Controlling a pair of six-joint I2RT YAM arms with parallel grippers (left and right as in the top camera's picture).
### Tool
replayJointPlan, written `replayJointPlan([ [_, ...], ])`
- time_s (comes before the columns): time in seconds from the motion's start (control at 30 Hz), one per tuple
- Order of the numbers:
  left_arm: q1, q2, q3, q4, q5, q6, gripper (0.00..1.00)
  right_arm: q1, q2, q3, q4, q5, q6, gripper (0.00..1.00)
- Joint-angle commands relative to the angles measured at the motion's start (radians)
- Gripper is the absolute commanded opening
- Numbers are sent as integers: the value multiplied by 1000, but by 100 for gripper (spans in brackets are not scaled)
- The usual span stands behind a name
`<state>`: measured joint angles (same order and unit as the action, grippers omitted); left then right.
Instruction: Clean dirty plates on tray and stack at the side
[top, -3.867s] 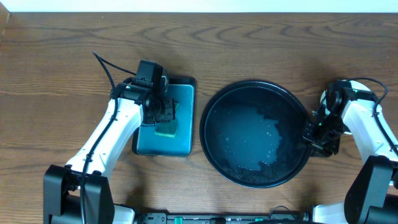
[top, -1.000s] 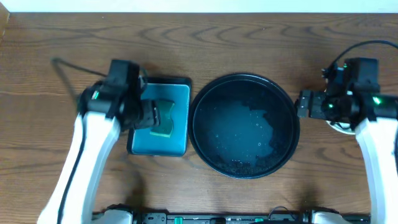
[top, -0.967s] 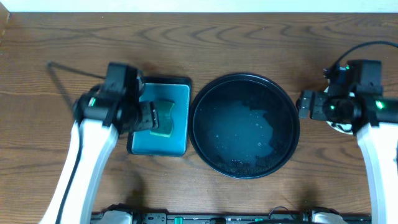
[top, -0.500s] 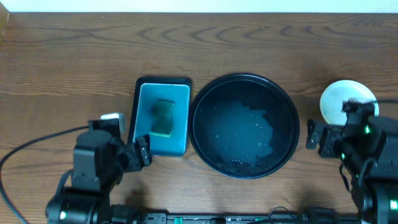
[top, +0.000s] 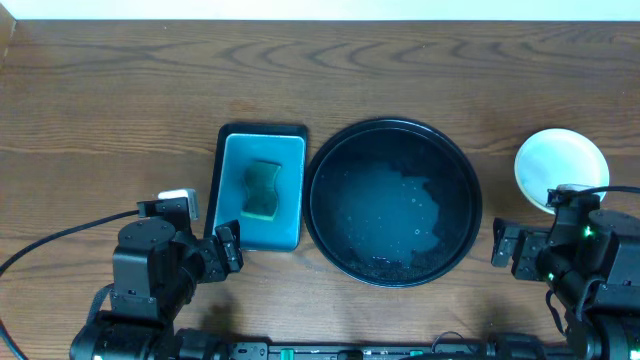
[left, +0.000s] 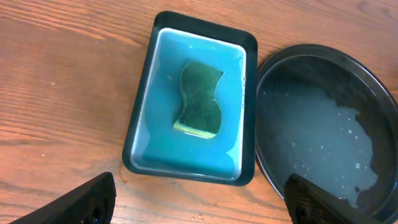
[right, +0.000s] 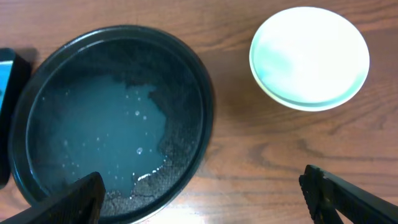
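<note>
The round black tray (top: 395, 135) sits mid-table, with a film of soapy water inside and no plate on it. The plates (top: 560, 168) rest as a pale mint-white stack on the wood right of the tray; in the right wrist view a second rim shows under the top plate (right: 308, 56). My left gripper (left: 199, 208) hovers open near the front edge, below the teal tray, with nothing between its fingers. My right gripper (right: 202, 199) is open too, empty, over bare wood between the tray (right: 112, 118) and the stack.
A rectangular teal tray (top: 228, 190) with a dark rim lies left of the black tray, almost touching it. A green and yellow sponge (top: 263, 190) lies in it. A black cable (top: 60, 240) trails left from the left arm.
Both arms have pulled back toward the front edge. The left gripper has moved off the sponge and opened wider. The plate stack is uncovered on the right.
</note>
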<state>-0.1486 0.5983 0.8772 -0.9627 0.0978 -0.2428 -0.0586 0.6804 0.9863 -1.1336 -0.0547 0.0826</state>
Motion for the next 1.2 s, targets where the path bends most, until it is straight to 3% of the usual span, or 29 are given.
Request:
replayJointPlan([
  [0.0,2,-4,-9,-1,-9,-5,87,9,0,-5,-18,5,-10,99],
  [0.33,2,-4,-9,-1,-9,-5,88,11,-3,-7,-31,28,-47,99],
  [0.43,2,-4,-9,-1,-9,-5,88,15,-10,-16,37,25,-47,99],
  [0.67,2,-4,-9,-1,-9,-5,88,14,-153,-170,362,19,-84,99],
  [1.17,2,-4,-9,-1,-9,-5,88,54,-653,-823,1118,1,-77,99],
])
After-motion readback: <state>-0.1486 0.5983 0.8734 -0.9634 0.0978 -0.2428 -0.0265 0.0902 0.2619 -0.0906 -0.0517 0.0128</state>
